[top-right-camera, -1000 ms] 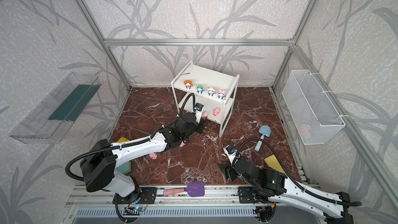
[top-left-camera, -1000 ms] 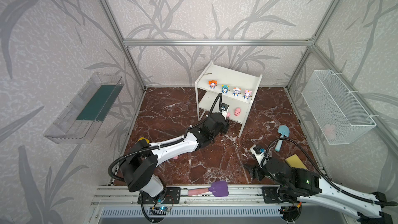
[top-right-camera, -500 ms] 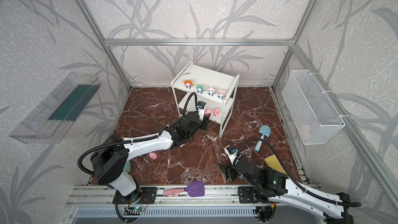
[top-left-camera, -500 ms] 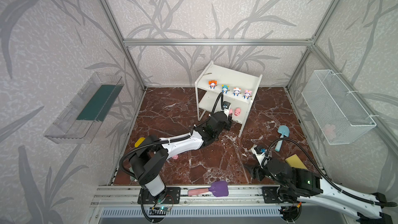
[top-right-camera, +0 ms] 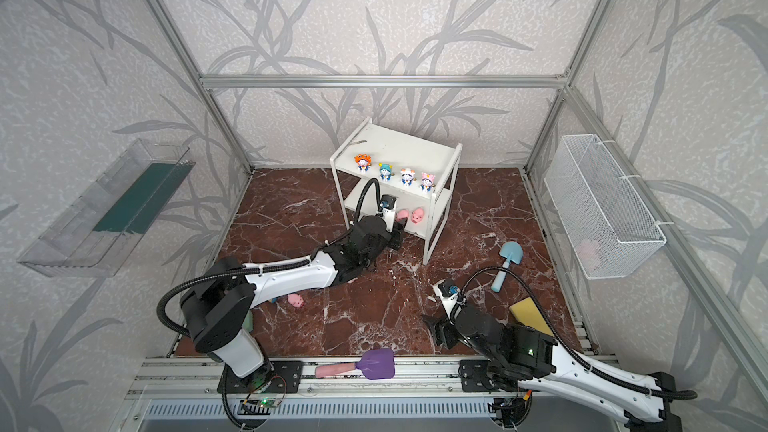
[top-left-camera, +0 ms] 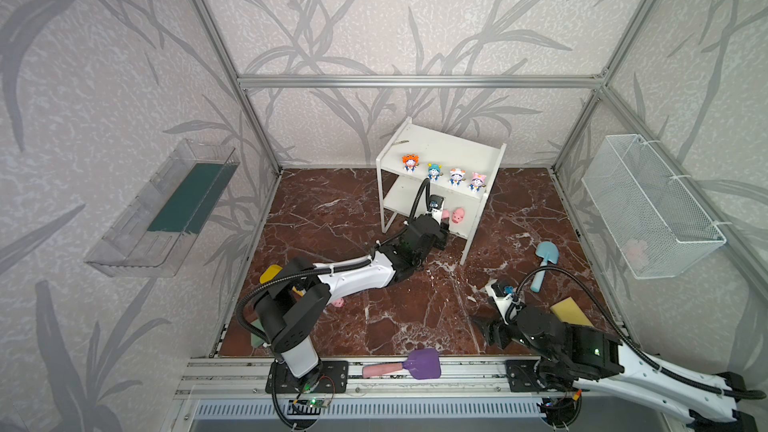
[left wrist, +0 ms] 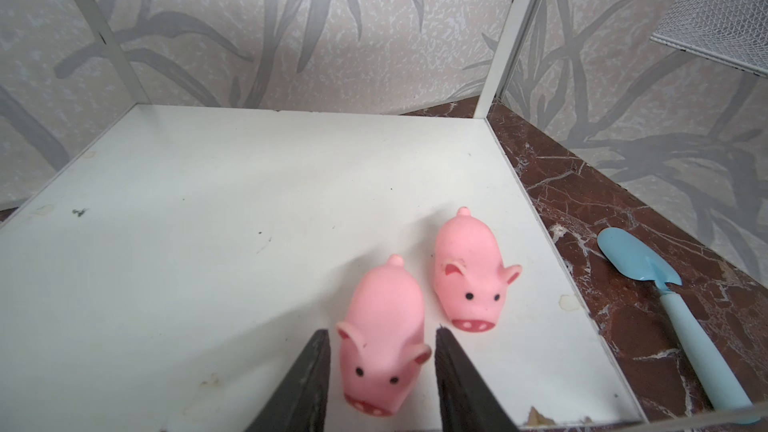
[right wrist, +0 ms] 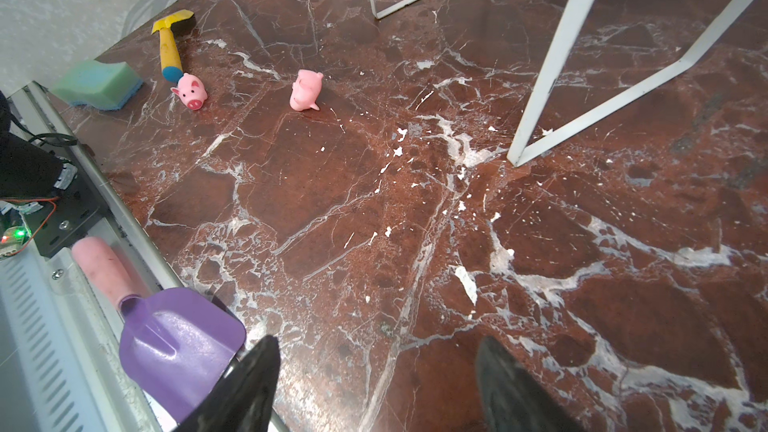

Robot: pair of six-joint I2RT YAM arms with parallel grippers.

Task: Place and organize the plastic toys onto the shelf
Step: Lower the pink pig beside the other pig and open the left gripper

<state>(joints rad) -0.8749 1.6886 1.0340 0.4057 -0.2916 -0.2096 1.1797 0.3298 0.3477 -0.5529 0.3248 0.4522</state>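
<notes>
- Row of 4 figurines (top-left-camera: 456,176) stands on the shelf (top-left-camera: 453,145) top board.
- Left hand (left wrist: 381,331), slightly parted, straddles the near pig (left wrist: 380,305) without gripping; the neighbour pig (left wrist: 469,280) is at its 3 o'clock.
- Upright pig (right wrist: 190,91) and toppled pig (right wrist: 306,90) lie on the counter (right wrist: 415,243); right hand (right wrist: 378,339) is wide open and empty.

Nothing legible anywhere I look. The shelf (top-left-camera: 451,147) and the pink pigs (left wrist: 384,326) bear no lettering or numbers.

Soft, even light fills the cell, bright and with no hard shadows. The marble floor (right wrist: 374,201) carries a dull sheen. In the left wrist view the nearer pig (left wrist: 382,338) throws a faint grey shadow, and the close fingers (left wrist: 303,388) blur. Both top views look sharp throughout.
</notes>
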